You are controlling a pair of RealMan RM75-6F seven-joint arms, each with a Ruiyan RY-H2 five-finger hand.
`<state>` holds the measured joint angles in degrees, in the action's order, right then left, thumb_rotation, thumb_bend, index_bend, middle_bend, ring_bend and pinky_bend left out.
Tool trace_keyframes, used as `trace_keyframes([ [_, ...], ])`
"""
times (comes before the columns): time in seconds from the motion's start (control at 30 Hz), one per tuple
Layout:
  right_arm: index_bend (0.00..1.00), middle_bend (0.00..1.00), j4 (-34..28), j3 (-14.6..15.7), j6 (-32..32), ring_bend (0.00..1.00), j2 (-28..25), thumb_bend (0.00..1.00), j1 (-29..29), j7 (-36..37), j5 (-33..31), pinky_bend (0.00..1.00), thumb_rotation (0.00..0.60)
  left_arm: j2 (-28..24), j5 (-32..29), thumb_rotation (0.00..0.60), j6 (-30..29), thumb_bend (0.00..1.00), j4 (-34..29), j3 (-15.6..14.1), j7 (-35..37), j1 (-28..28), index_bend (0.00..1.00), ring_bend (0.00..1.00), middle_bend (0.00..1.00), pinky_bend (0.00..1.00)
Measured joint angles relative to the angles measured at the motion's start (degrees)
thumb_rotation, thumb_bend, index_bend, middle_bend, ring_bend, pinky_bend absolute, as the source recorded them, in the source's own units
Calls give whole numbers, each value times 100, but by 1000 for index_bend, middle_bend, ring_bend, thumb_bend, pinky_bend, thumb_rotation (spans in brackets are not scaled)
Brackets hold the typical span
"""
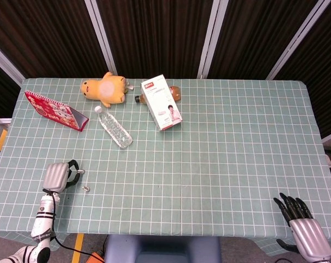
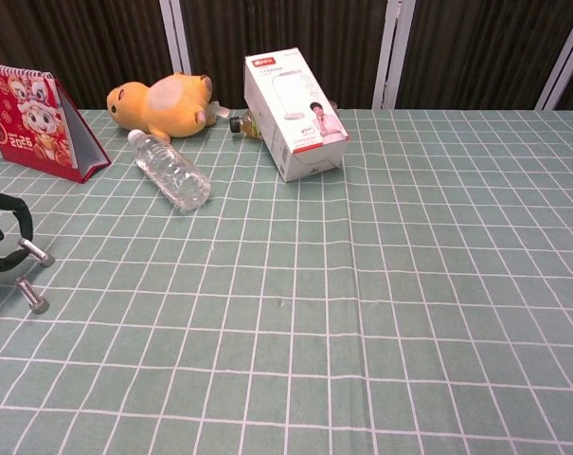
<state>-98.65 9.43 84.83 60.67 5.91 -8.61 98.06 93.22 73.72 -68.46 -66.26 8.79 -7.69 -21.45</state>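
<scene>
Left hand (image 1: 57, 176): pinching one bolt (image 2: 36, 253) between dark fingertips.
Loose bolt (image 2: 30, 294): lying just beside the fingertips, toward the table's near edge, long axis slanting.
Right hand (image 1: 306, 230): resting well apart, fingers spread, gripping nothing.
Nearer hand: left.

We see a shiny metal bolt (image 2: 32, 252) between our left hand's black fingers (image 2: 11, 218), over matt checked cloth (image 2: 381, 284).
</scene>
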Motion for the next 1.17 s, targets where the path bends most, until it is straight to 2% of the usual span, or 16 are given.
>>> trace_keyframes([
  [0.13, 0, 0, -3, 6, 14, 0, 0, 161, 6, 0, 17, 0, 600, -23, -11, 600, 1, 368, -34, -9, -19, 0, 385, 1000, 1000, 1000],
  [0.37, 0, 0, -4, 2, 50, 0, -2, 161, 20, 1, 27, 0, 600, -83, -6, 600, -30, 366, -141, -26, -69, 6, 366, 1000, 1000, 1000],
  [0.5, 0, 0, 2, 8, 55, 0, 0, 161, 22, -1, 48, 0, 600, -212, 115, 600, -259, 364, -314, -56, -37, 79, 314, 1000, 997, 1000],
  [0.53, 0, 0, 3, 10, 62, 0, -1, 161, 23, 1, 57, 0, 600, -266, 179, 600, -353, 364, -374, -79, -11, 114, 281, 964, 946, 998],
  [0.57, 0, 0, 4, 10, 78, 0, -4, 160, 26, 4, 66, 0, 600, -333, 267, 600, -468, 364, -444, -114, 30, 159, 243, 855, 835, 941],
  [0.6, 0, 0, 6, 7, 96, 0, -6, 161, 29, 7, 73, 0, 600, -454, 424, 600, -650, 366, -559, -186, 121, 237, 201, 669, 662, 809],
  [0.63, 0, 0, 8, 5, 116, 0, -8, 160, 34, 10, 79, 0, 600, -576, 567, 600, -798, 366, -665, -265, 218, 306, 169, 524, 533, 691],
  [0.67, 0, 0, 12, 2, 135, 0, -8, 160, 41, 13, 89, 0, 600, -727, 717, 600, -945, 366, -785, -360, 332, 378, 114, 289, 325, 460],
  [0.7, 0, 0, 14, 2, 139, 0, -8, 161, 44, 13, 95, 0, 600, -967, 924, 600, -1115, 366, -960, -509, 485, 479, 80, 162, 208, 328],
  [0.77, 0, 0, 14, 8, 151, 0, -6, 161, 49, -3, 123, 0, 600, -1392, 1240, 600, -1310, 366, -1227, -760, 686, 650, 24, 28, 56, 161],
  [0.8, 0, 0, 14, 12, 163, 0, -4, 161, 52, -7, 145, 0, 600, -1689, 1435, 600, -1449, 366, -1381, -923, 793, 780, 8, 1, 15, 112],
  [0.9, 0, 0, 44, 7, 281, 0, 25, 161, 69, -9, 262, 0, 600, -2222, 1879, 600, -2030, 378, -1608, -1274, 1037, 1168, 19, 0, 0, 69],
  [1.0, 0, 0, 171, -31, 492, 0, 117, 161, 96, 12, 411, 0, 600, -2304, 2384, 600, -2791, 373, -1548, -1555, 1076, 1562, 4, 0, 0, 37],
  [1.1, 0, 0, 291, -74, 636, 0, 216, 161, 138, 42, 477, 0, 600, -2233, 2982, 600, -3368, 374, -1419, -1685, 874, 1868, 0, 0, 0, 37],
  [1.17, 0, 0, 297, -82, 682, 0, 211, 161, 162, 54, 478, 0, 600, -2215, 3178, 600, -3490, 373, -1385, -1724, 804, 1961, 0, 0, 0, 36],
])
